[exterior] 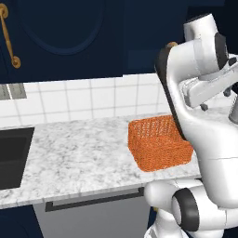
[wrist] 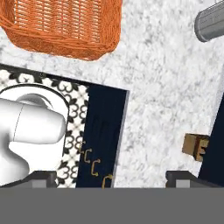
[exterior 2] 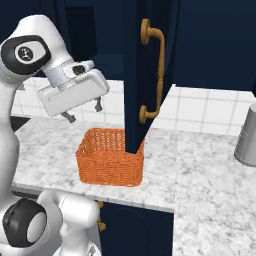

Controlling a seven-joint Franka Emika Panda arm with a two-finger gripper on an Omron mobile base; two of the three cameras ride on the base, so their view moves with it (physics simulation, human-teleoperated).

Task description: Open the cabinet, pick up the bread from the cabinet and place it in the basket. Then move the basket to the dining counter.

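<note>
Hovering part: the end effector (exterior 2: 83,112) hangs above the desk (exterior 2: 210,175), to the left of the open door and a little higher than the basket, its two small fingers pointing downward.
End effector state: released; the two finger tips stand wide apart at the bottom of the hand view, with nothing between them.
Basket place: the basket (exterior: 159,142) sits on the marble desk near its front edge, below the open cabinet.
Basket axis: its long side runs roughly along the desk's front edge, slightly skewed in the left base view; its open mouth faces up, and I see nothing in it.
Basket in the hand view: the basket (wrist: 65,26) lies at the top, with speckled marble beside it.
Cabinet: the door (exterior 2: 137,80) of the dark navy cabinet (exterior: 69,32) stands swung out, edge-on to the right base view, with its lower edge in front of the basket's right part.
Handle: the brass handle (exterior 2: 157,70) runs upright on the door's right face.
Cabinet interior: dark; its contents cannot be told.
Other things: a grey cylinder (exterior 2: 247,135) stands on the desk well to the right; a black sink (exterior: 11,155) is sunk in the desk at the far left; white tiles (exterior: 88,97) cover the wall behind.
</note>
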